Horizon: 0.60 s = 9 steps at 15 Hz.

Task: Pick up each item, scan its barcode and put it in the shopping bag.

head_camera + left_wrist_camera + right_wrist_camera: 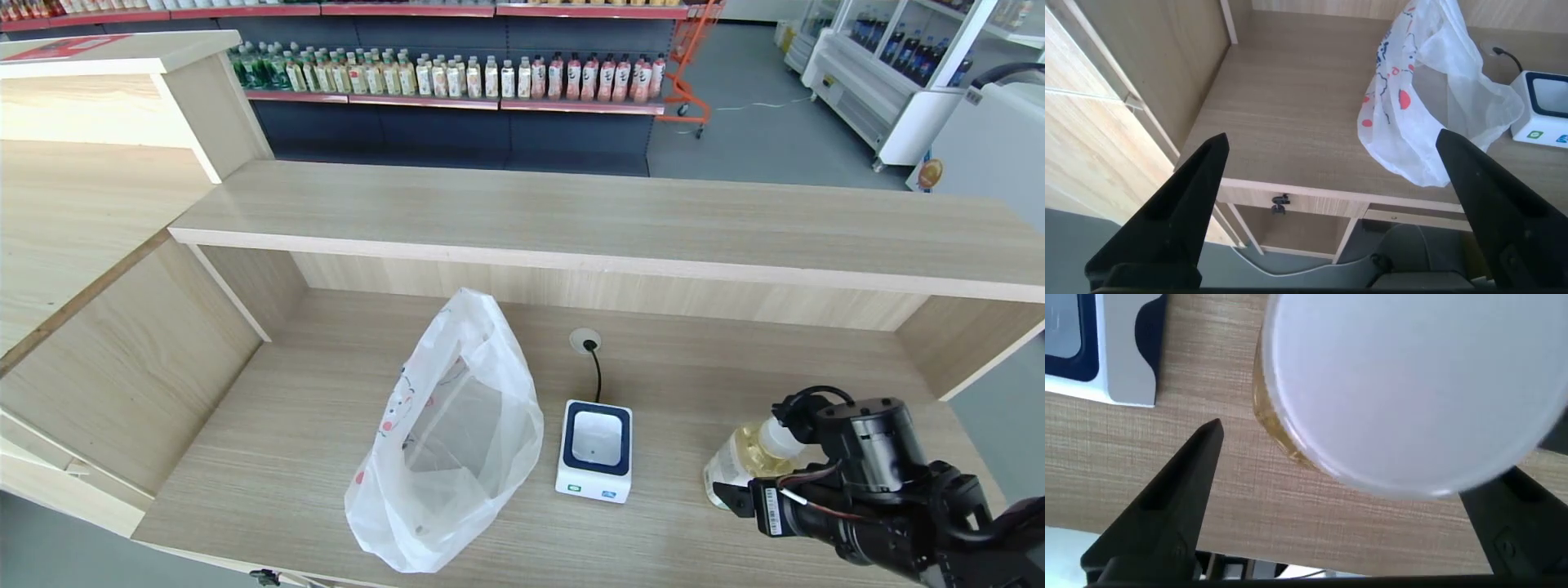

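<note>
Your right gripper [1355, 457] was spread wide, its dark wedge-shaped fingers either side of the bottle [741, 459] and clamped on nothing. That round clear-plastic bottle of yellowish liquid, with a smooth white cap, stood on the wood-grain desk [286, 457], right of the boxy white scanner [595, 449]. The crinkled, translucent shopping bag [445, 441] slumped left of the scanner. Your left gripper [1333, 140] hung wide apart and empty.

The tabletop [310, 425] is showing matt, pale wood grain. The shopping bag [457, 425] is looking like thin, crinkled, translucent plastic. At its three o'clock the scanner [596, 482] is gleaming in smooth white plastic; the bottle [739, 465] is showing clear plastic under a matt white cap [1404, 384].
</note>
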Available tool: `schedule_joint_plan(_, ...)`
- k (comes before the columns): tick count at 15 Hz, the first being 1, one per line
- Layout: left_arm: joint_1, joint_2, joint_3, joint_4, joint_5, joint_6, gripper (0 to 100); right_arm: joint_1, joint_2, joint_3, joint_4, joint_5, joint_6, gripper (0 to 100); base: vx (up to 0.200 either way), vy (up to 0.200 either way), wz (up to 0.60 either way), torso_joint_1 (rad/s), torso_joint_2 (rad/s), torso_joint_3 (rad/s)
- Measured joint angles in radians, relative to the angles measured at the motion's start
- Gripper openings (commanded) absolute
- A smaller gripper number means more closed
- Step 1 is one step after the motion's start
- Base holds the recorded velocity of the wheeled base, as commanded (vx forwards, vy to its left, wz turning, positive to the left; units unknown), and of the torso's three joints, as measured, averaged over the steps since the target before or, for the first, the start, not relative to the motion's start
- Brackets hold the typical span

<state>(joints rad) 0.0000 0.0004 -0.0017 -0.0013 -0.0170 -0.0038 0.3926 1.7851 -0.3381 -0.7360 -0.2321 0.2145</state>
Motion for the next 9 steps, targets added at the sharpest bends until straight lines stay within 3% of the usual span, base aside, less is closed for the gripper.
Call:
schedule_joint_plan(5, 0.0, 0.0, 0.0, 0.0, 0.0, 0.0, 100, 0.058, 0.149, 0.006, -0.244, -0.068, -0.011, 100, 0.0, 0.0, 0.0, 0.0, 0.0, 0.0)
schedule_joint_plan(9, 0.0, 0.0, 0.0, 0.0, 0.0, 0.0, 100, 0.066, 0.234, 0.003, -0.41, -0.072, -0.111, 100, 0.0, 0.0, 0.0, 0.0, 0.0, 0.0)
